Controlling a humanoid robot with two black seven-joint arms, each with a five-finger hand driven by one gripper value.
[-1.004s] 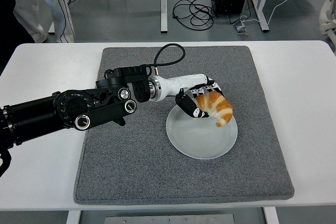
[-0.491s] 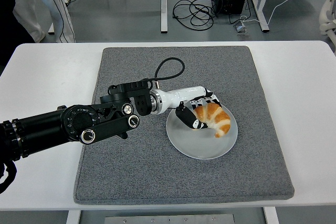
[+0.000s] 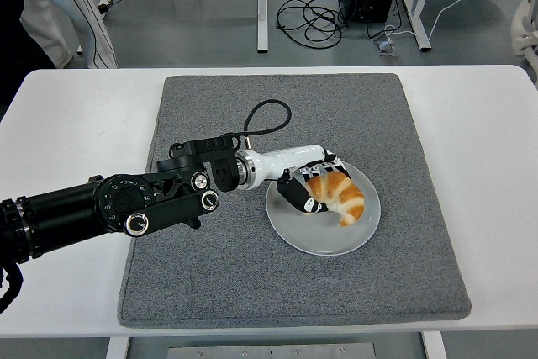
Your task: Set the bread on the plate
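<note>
A golden croissant (image 3: pixel 340 195) lies on the round white plate (image 3: pixel 319 233) on the grey mat. My left hand (image 3: pixel 309 187) reaches in from the left over the plate's upper left part. Its fingers (image 3: pixel 300 195) are curled around the croissant's left end, with the thumb below it. The croissant rests low on the plate surface. The right arm is out of view.
The grey mat (image 3: pixel 218 283) covers the middle of the white table (image 3: pixel 67 124). A black cable (image 3: pixel 262 115) loops above my left forearm. A person (image 3: pixel 50 6) stands past the table's far left corner.
My left hand has lowered the croissant onto the plate and drawn a little to the left. The forearm has dropped closer to the mat.
</note>
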